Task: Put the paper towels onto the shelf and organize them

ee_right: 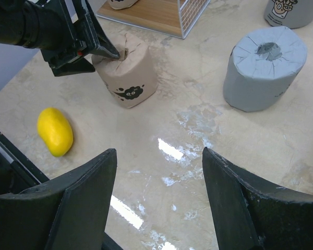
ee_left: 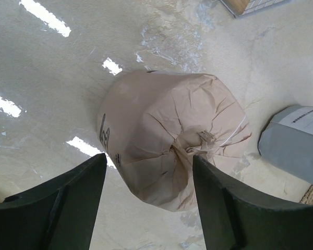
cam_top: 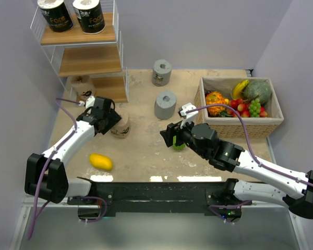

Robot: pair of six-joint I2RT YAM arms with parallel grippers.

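Two black-wrapped paper towels [cam_top: 55,14] [cam_top: 89,15] stand on the top board of the shelf [cam_top: 109,35]. One tan roll [cam_top: 82,86] sits on the bottom board. A second tan roll [cam_top: 121,127] stands on the table; it also shows in the left wrist view [ee_left: 172,138] and the right wrist view [ee_right: 127,73]. My left gripper [cam_top: 113,117] [ee_left: 148,160] is open, one jaw over that roll's top near its core, the other outside its edge, not closed on it. Two grey rolls [cam_top: 161,72] [cam_top: 166,104] stand mid-table. My right gripper [cam_top: 170,136] [ee_right: 159,152] is open and empty above bare table.
A yellow oval fruit [cam_top: 100,161] [ee_right: 55,131] lies near the front left. A green fruit [cam_top: 179,146] sits under my right wrist. A wicker basket [cam_top: 235,125] of fruit stands at the right. The shelf's middle board [cam_top: 88,61] holds nothing.
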